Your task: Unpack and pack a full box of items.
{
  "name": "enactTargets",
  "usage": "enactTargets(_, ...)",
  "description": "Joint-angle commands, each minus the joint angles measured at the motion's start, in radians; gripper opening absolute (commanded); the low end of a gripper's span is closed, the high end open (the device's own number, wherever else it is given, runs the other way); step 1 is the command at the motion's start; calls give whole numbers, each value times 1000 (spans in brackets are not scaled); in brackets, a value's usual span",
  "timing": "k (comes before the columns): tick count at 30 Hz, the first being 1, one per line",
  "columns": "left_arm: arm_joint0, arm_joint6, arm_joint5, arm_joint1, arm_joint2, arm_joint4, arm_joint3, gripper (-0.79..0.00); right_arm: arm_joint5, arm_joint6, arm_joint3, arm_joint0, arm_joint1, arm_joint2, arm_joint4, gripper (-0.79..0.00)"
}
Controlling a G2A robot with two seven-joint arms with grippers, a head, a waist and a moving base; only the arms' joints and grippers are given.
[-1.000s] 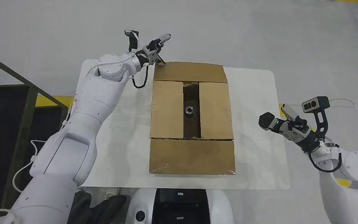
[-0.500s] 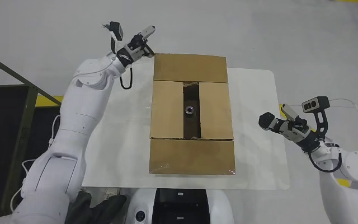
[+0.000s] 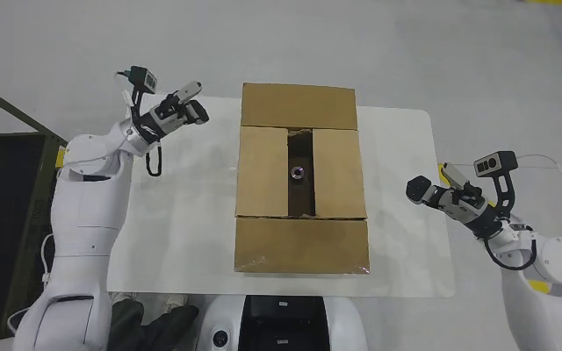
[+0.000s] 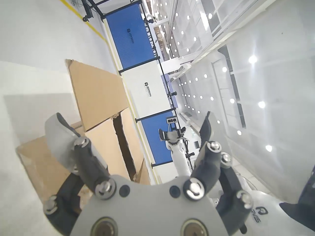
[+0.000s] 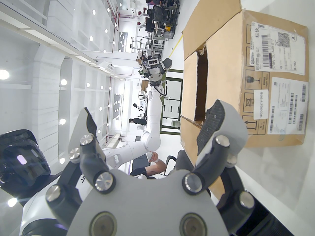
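1. A cardboard box (image 3: 263, 171) is seen standing at the middle of the white tabletop (image 3: 198, 228); its two side flaps are folded over the opening, with a narrow dark gap left between them; its far and near end flaps are turned outward.
2. Through that gap a small round object (image 3: 299, 172) is seen inside the box; what it is cannot be told.
3. The left gripper (image 3: 195, 100) is held to the left of the box's far corner, apart from the cardboard; its fingers (image 3: 189, 89) are spread wide and nothing is held between them.
4. In the left wrist view the left gripper (image 4: 131, 119) is pointed toward the box (image 4: 98, 94), whose raised flap and gap are seen beyond the parted fingers (image 4: 57, 128).
5. The right gripper (image 3: 430, 181) is held to the right of the box, well apart from it; its fingers (image 3: 450, 172) are also parted and empty.
6. In the right wrist view the right gripper (image 5: 151, 110) is faced toward the box (image 5: 221, 37); white printed labels (image 5: 278, 50) are seen stuck to the box's side wall, and one ribbed finger (image 5: 211, 121) is seen in front of the box's lower corner, without touching it.
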Motion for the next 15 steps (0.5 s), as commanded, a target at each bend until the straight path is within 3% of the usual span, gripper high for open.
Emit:
enactTargets(1, 13, -36, -6, 10, -40, -3, 4, 0, 0, 0, 0, 0, 0, 0, 0, 0)
enactTargets(9, 28, -120, -38, 42, -167, -13, 34, 0, 0, 0, 0, 0, 0, 0, 0, 0)
enactTargets(15, 34, -203, -65, 62, -213, -12, 36, 0, 0, 0, 0, 0, 0, 0, 0, 0)
